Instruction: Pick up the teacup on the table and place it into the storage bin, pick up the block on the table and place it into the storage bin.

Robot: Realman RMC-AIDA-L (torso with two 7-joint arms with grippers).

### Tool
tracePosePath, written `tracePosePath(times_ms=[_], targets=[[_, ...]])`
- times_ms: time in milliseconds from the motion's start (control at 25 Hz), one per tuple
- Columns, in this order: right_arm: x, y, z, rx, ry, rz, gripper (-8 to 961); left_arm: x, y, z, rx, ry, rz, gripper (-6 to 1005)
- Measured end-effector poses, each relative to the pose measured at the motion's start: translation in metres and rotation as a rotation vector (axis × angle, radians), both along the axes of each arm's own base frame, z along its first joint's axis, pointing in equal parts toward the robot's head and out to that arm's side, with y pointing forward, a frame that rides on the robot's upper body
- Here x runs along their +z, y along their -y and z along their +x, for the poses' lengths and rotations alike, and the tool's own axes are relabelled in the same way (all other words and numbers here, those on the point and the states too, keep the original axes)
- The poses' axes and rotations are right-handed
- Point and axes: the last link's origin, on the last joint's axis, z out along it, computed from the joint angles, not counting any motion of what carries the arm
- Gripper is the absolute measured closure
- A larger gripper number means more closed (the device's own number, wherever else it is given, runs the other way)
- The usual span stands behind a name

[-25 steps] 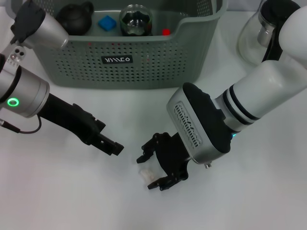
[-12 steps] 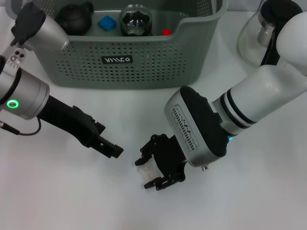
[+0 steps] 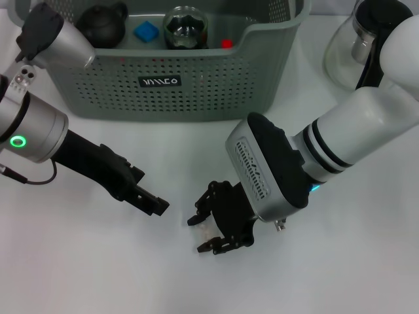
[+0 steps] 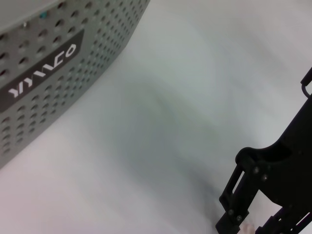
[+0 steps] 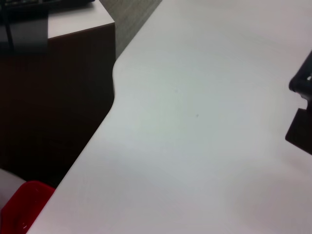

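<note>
On the smooth white table, the large grey-green plastic storage bin with perforated walls, a rounded rim dipped at the front and a small white logo sits toward twelve o'clock in the head view. Inside it lie a dark rounded teapot, a small blue square block, a clear round glass vessel and a small red piece. A clear glass teapot stands on the table at about two o'clock, just beside the bin's right wall. The right gripper, black and angular on a glossy white and silver arm, is low over the table at about six o'clock, its fingers spread on either side of a small pale translucent teacup; whether they press on it cannot be told. The cup sits on the tabletop between those fingertips, well apart from the bin. The left gripper, matte black with narrow fingers wide open on nothing, hangs just above the table at about seven o'clock, near the right gripper on its nine o'clock side. The left wrist view shows the bin's logo wall and the black fingers of the right gripper.
</note>
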Motion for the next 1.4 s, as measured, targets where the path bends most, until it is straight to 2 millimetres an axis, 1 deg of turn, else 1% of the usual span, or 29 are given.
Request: tracePosePath(times_ms=[240,400,560,760,840,880,920,1000,1040,1080,1120,1160,1200,1280,1360,1400], targets=[[0.006,-0.005,-0.005,-0.034,-0.023,0.007,507,0.001,0.001,-0.001,0.003,0.0,0.0,51],[0.021,-0.016,-0.011,-0.092,-0.058,0.031,510,0.002,0.002,-0.002,0.006,0.001,0.003,52],[0.051,-0.032,-0.018,-0.185,-0.107,0.038,510,0.004,0.002,-0.003,0.01,0.0,0.007,52],[0.107,-0.044,-0.032,-0.345,-0.192,0.017,509,0.007,0.004,-0.01,0.025,-0.008,0.019,52],[0.133,-0.045,-0.042,-0.398,-0.233,0.004,509,0.009,0.006,-0.013,0.032,-0.008,0.024,52],[0.147,-0.046,-0.051,-0.414,-0.259,0.0,509,0.01,0.007,-0.015,0.037,-0.01,0.024,52],[0.157,-0.046,-0.056,-0.427,-0.273,-0.003,509,0.01,0.007,-0.016,0.038,-0.011,0.023,52],[0.182,-0.047,-0.072,-0.445,-0.321,0.009,509,0.012,0.008,-0.017,0.041,-0.013,0.024,52],[0.194,-0.049,-0.081,-0.453,-0.345,0.02,509,0.013,0.008,-0.017,0.041,-0.013,0.025,52],[0.213,-0.053,-0.099,-0.468,-0.39,0.047,509,0.013,0.008,-0.017,0.039,-0.013,0.025,52],[0.213,-0.053,-0.099,-0.468,-0.39,0.047,509,0.014,0.008,-0.017,0.037,-0.014,0.026,52],[0.229,-0.062,-0.118,-0.487,-0.437,0.078,509,0.013,0.007,-0.016,0.031,-0.013,0.025,52],[0.229,-0.062,-0.118,-0.487,-0.437,0.078,509,0.013,0.007,-0.016,0.031,-0.013,0.025,52],[0.238,-0.074,-0.136,-0.51,-0.472,0.115,510,0.012,0.006,-0.014,0.025,-0.009,0.024,52],[0.235,-0.089,-0.149,-0.528,-0.487,0.17,511,0.011,0.005,-0.012,0.017,-0.007,0.024,52],[0.23,-0.099,-0.154,-0.539,-0.486,0.214,512,0.011,0.005,-0.01,0.011,-0.006,0.023,52]])
